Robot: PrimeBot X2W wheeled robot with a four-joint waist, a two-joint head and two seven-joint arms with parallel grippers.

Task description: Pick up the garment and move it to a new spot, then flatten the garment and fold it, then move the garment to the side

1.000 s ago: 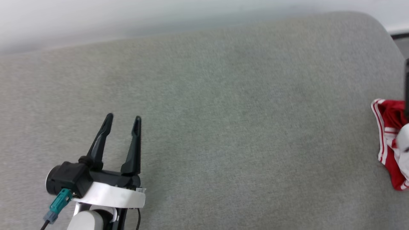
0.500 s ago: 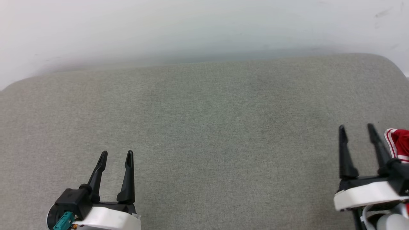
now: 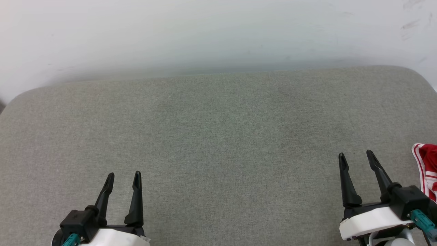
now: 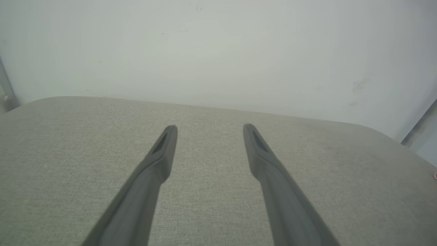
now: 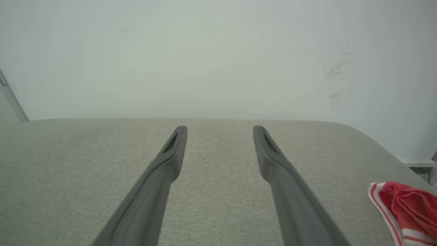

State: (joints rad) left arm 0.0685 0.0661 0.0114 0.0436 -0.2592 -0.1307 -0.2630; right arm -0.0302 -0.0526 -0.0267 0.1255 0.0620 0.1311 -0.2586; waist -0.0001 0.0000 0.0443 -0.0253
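The garment (image 3: 427, 167) is a crumpled red shirt with red-and-white striped trim, lying at the right edge of the grey surface; most of it is cut off by the picture's edge. In the right wrist view the garment (image 5: 406, 212) lies at the lower right. My right gripper (image 3: 356, 155) stands open just left of it, apart from it, nothing between its fingers. My left gripper (image 3: 123, 176) is open at the lower left, far from the garment. Both wrist views show open, empty fingers: the right gripper (image 5: 220, 130) and the left gripper (image 4: 210, 128).
A wide grey fabric-covered surface (image 3: 218, 136) with rounded corners spreads before me. A pale wall (image 3: 205, 34) rises right behind its far edge. A dark gap (image 3: 1, 106) shows past the far left corner.
The head view has swung left and tilted up, so the wall now shows. The right gripper has come into view beside the garment and shifted left. Both grippers stay open.
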